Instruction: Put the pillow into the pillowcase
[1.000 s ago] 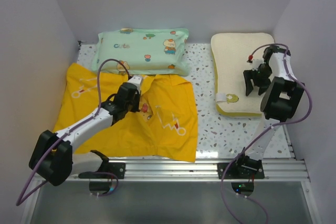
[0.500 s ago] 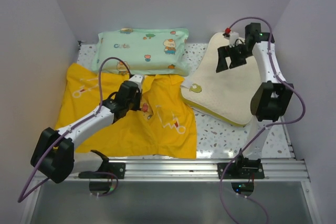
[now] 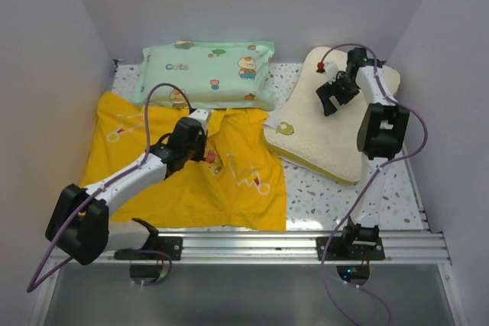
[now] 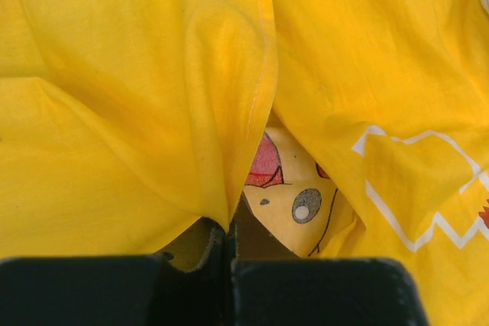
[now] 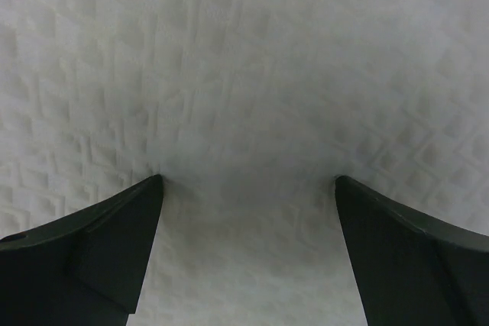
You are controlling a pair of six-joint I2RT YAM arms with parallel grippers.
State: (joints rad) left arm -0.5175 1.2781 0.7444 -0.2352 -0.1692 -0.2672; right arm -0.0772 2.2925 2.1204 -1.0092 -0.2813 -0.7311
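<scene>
Where the speckled table point(image 3: 325, 192) meets the left wall, the pillowcase point(image 3: 229, 188) lies spread flat. It covers the left half of the surface, with white line marks facing up. Its long axis runs left to right, and its far edge is tucked under the near edge of a mint-green pillow point(image 3: 206, 74) at the far side.

The left gripper point(image 3: 197, 122) sits low over the far middle of the pillowcase. In the left wrist view it point(image 4: 229, 228) is pinched fully together on a raised fold of the yellow cloth. Just past the fold, a gap in the fabric shows a printed cartoon face with a red cheek.

To the right lies the pillow point(image 3: 328, 139), textured cream side up. Its long axis slants from far right to near left. The yellow-banded short end with the small patch point(image 3: 286, 129) points near-left, and that end's left corner reaches the pillowcase's right edge.

The right gripper point(image 3: 334, 91) hangs over the far part of the pillow. Its jaws stand wide apart and hold nothing. In the right wrist view it point(image 5: 248, 188) is very close above the quilted surface, though whether the tips touch the cloth cannot be told.
</scene>
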